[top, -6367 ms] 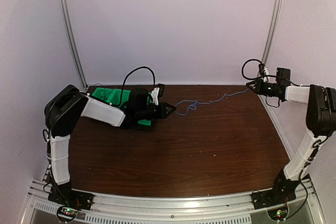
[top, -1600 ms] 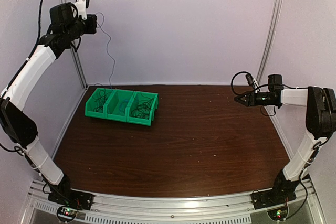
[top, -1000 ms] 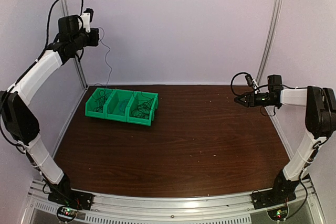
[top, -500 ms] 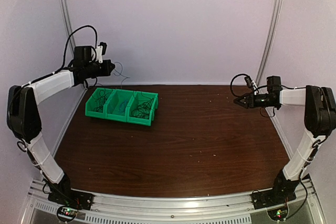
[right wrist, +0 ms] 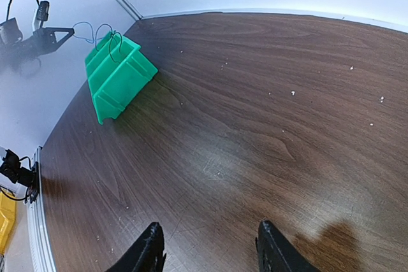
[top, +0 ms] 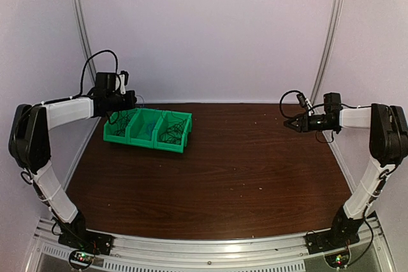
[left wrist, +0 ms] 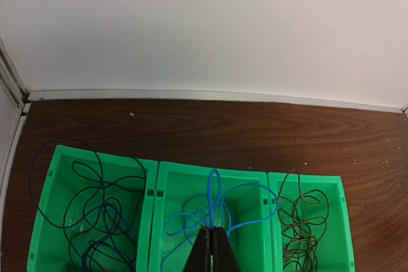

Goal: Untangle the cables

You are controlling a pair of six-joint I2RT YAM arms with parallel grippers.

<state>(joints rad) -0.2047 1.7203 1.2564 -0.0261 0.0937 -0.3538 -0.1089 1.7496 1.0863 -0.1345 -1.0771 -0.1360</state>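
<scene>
A green three-compartment bin (top: 144,139) stands at the table's back left. In the left wrist view a dark blue cable (left wrist: 95,208) fills its left compartment. A light blue cable (left wrist: 220,205) lies looped in the middle one, and a brown cable (left wrist: 305,218) lies in the right one. My left gripper (left wrist: 212,229) hangs just over the bin (left wrist: 153,221), shut on the light blue cable. In the top view the left gripper (top: 131,100) sits at the bin's back edge. My right gripper (top: 287,123) hovers at the far right. Seen from its own wrist, the right gripper (right wrist: 210,246) is open and holds nothing.
The brown wooden table (top: 242,170) is ringed by white walls. Metal posts (top: 80,23) rise at the back corners. The right wrist view shows the green bin (right wrist: 115,74) far off, with the left gripper (right wrist: 56,34) above it.
My left arm has come down from high beside the left post to just above the bin, lowering the light blue cable into the middle compartment. The right arm has moved a little lower and opened its gripper.
</scene>
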